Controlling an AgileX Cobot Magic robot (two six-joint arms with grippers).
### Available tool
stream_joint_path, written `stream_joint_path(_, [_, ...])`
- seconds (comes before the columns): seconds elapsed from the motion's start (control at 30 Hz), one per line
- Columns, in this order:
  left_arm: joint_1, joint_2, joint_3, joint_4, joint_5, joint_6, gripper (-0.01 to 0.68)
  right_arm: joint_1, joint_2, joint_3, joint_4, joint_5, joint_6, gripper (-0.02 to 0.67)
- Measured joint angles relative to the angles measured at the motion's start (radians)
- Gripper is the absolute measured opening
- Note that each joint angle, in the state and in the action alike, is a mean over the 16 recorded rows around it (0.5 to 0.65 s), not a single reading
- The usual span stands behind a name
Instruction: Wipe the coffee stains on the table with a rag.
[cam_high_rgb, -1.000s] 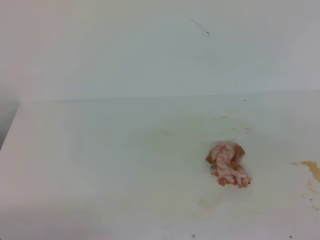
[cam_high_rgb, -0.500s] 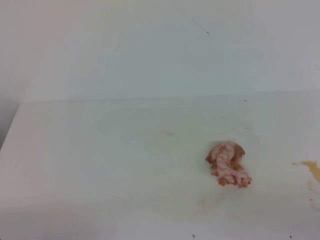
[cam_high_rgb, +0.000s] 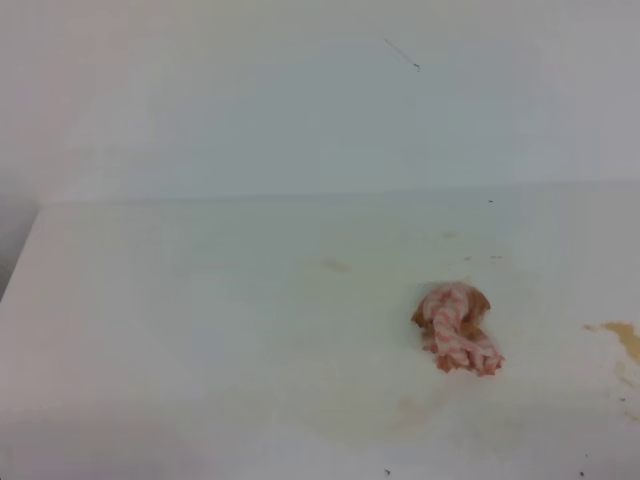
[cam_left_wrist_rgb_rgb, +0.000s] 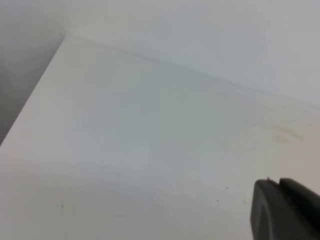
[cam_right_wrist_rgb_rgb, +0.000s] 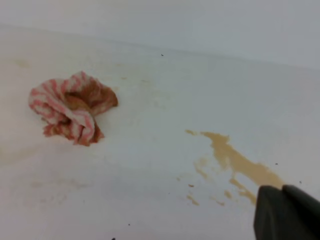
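Desk (cam_high_rgb: 200, 320): wide white flat surface, filling most of the exterior high view, with a pale wall (cam_high_rgb: 300, 100) behind it. Its left edge shows in the left wrist view, running diagonally toward a far corner. A few tiny dark specks sit along the near edge.

Coffee stains (cam_right_wrist_rgb_rgb: 235, 162): the clearest is an amber-brown streak with ragged edges, running diagonally in the right wrist view, with small droplets scattered just beside its lower left side. In the exterior high view the same streak lies at the far right edge of the desk (cam_high_rgb: 622, 335). Fainter tan smudges: one near the middle of the desk (cam_high_rgb: 335, 266), another in front of the rag toward the near edge (cam_high_rgb: 410, 408).

Rag (cam_high_rgb: 455, 327): small crumpled cloth, pink-red and white wavy stripes, brownish patch on its upper side. It lies on the desk right of centre, loose, touched by nothing. It sits well apart from the amber streak, to that streak's left. In the right wrist view it rests at upper left (cam_right_wrist_rgb_rgb: 70, 112), brown patch facing up.

My left end effector (cam_left_wrist_rgb_rgb: 287, 210): only a dark blurred piece shows at the lower right corner of the left wrist view, above bare desk. I cannot tell how far it is parted.

My right end effector (cam_right_wrist_rgb_rgb: 287, 212): same situation, a dark piece at the lower right corner, just beside the lower end of the amber streak. Opening cannot be read. I see nothing gripped.
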Motion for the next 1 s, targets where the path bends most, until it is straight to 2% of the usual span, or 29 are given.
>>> stream_joint_path(0.3, [0.0,0.0,0.0,0.0,0.0,0.0,0.0,0.0,-0.001,0.001,-0.019,0.002,0.047,-0.002])
stream_joint_path(0.77, [0.0,0.0,0.0,0.0,0.0,0.0,0.0,0.0,-0.003,0.002,-0.294,-0.025,0.337,-0.002])
stream_joint_path(1.0, [0.0,0.0,0.0,0.0,0.0,0.0,0.0,0.0,-0.003,0.003,-0.327,-0.041,0.366,-0.002])
